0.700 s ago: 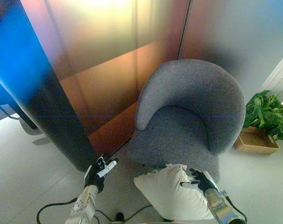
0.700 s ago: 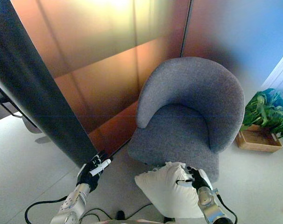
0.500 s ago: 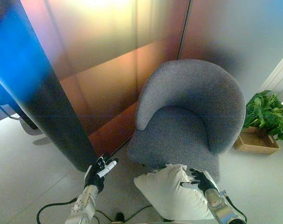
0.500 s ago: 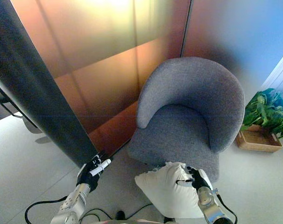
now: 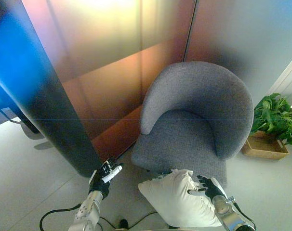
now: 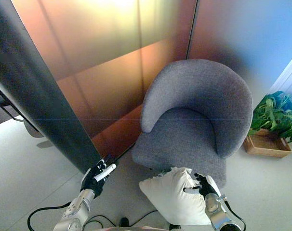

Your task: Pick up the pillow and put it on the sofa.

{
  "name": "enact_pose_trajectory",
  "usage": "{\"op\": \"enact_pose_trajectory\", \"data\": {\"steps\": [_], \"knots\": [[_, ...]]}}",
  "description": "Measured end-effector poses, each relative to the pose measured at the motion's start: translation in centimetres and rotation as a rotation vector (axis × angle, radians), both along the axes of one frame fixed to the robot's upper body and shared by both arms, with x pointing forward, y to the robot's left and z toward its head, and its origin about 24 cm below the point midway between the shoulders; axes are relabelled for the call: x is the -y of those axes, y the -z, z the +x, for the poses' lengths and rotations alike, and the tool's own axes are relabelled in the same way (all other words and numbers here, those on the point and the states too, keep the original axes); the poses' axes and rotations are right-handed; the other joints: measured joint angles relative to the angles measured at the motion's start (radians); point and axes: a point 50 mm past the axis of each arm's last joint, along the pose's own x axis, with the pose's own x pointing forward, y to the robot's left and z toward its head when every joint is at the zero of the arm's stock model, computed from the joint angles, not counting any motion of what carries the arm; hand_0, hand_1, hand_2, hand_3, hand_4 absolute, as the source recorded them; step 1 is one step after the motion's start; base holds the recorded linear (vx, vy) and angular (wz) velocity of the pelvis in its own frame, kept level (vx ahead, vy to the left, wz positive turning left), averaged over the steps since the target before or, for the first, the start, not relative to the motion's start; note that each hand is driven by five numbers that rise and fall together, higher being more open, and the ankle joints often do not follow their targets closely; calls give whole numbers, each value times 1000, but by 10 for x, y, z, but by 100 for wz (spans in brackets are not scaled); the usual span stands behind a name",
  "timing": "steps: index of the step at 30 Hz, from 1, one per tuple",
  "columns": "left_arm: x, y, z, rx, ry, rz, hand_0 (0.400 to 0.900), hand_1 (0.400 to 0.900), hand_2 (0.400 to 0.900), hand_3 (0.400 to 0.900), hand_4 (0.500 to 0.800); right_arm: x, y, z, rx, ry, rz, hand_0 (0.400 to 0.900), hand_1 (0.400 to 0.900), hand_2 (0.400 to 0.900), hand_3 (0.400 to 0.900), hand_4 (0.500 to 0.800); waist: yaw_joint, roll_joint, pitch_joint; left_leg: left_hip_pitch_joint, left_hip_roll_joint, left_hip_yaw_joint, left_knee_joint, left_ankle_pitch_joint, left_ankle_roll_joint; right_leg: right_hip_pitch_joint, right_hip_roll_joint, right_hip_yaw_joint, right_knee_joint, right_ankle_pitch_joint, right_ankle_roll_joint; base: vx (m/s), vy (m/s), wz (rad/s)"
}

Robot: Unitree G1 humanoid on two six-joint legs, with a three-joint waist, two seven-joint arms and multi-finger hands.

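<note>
White pillow, lower edge cut off, beside open right hand before the sofa; left hand loosely open.

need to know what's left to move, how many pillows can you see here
1. The white pillow is beside the open right hand, just in front of the grey sofa chair's front edge. The seat holds none; another could be hidden behind the chair or outside the view.

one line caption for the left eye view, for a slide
Right hand reaches open toward a crumpled white pillow before a rounded grey fabric armchair; left hand hangs free.
</note>
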Motion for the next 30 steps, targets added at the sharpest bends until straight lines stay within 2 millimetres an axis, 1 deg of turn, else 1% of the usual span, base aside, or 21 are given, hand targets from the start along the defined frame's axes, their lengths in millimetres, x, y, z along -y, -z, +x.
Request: {"op": "enact_pose_trajectory", "data": {"steps": [5, 12, 14, 19, 23, 26, 30], "knots": [[0, 0, 0, 0, 0, 0, 900, 900, 900, 900, 800, 3, 4, -4, -28, 7, -16, 900, 900, 900, 900, 800, 2, 1, 0, 1, 0, -2, 0, 0, 0, 3, 0, -2, 0, 0, 0, 26, -4, 4], [0, 0, 0, 0, 2, 1, 900, 900, 900, 900, 800, 6, 8, -6, -83, -30, -71, 900, 900, 900, 900, 800, 7, 3, -1, 1, 0, -3, 0, 0, 0, 4, 0, -3, 0, 0, 0, 37, -3, 3], [0, 0, 0, 0, 2, 1, 900, 900, 900, 900, 800, 8, 11, -9, -101, -22, -80, 900, 900, 900, 900, 800, 21, 4, -2, 1, 0, -3, 0, 0, 0, 4, 0, -3, 0, 0, 0, 29, -1, 3], [-1, 0, -1, -4, 4, 3, 900, 900, 900, 900, 800, 12, 13, -11, -124, -12, -96, 900, 900, 900, 900, 800, 30, 9, 1, 1, 0, -5, 0, 0, 1, 5, 0, -4, 0, 0, 0, 4, 0, 1], [2, 1, 0, -7, 13, 2, 900, 900, 900, 900, 800, 13, 11, -2, -117, -20, -117, 900, 900, 900, 900, 800, 37, 23, 11, -3, 0, -5, 0, 1, 1, 0, 0, -3, 1, 0, 0, -61, 2, 2], [8, 0, 3, -3, 38, -1, 900, 900, 900, 900, 800, 18, 11, 2, -132, -12, -154, 900, 900, 900, 900, 800, 50, 35, 23, -15, 0, -7, 1, 2, 2, -12, 1, -4, 1, 0, 0, -131, 0, 1], [10, -7, 17, 36, 43, 5, 900, 900, 900, 900, 800, 24, -3, 29, -75, -1, -189, 900, 900, 900, 900, 800, 51, 56, 87, -49, -1, -16, 11, 20, 5, -39, 1, -11, 2, 11, 3, -181, 16, 1]]}}
